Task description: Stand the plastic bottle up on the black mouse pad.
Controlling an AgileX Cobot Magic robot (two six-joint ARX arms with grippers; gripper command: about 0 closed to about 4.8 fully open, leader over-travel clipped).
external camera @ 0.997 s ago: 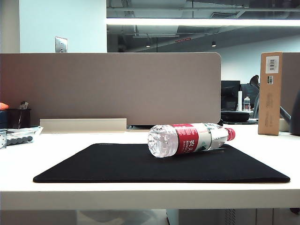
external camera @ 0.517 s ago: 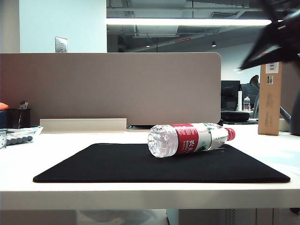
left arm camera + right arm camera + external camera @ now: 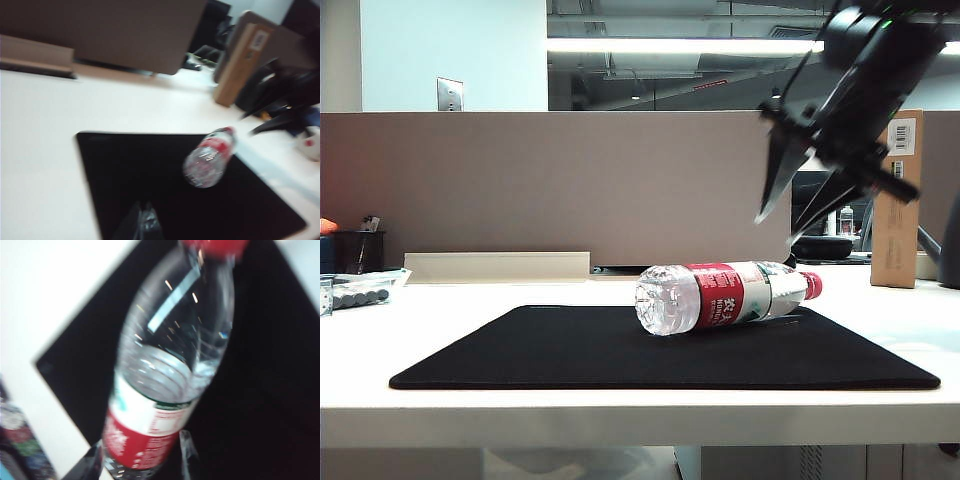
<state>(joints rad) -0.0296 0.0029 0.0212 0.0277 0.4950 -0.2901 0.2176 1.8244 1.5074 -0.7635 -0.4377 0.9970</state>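
The right gripper [image 3: 798,205], jaws apart, hung above the plastic bottle [image 3: 725,296] lying on the black mouse pad [image 3: 570,350]; the left gripper was shut and empty; an off-center pinch could roll the bottle.

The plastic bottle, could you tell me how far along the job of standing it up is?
Nothing is done yet: the plastic bottle lies on its side on the black mouse pad. In hand: the right gripper hangs open above the red cap end, apart from it. The left gripper holds nothing. Left: grasp, tip upright, release.
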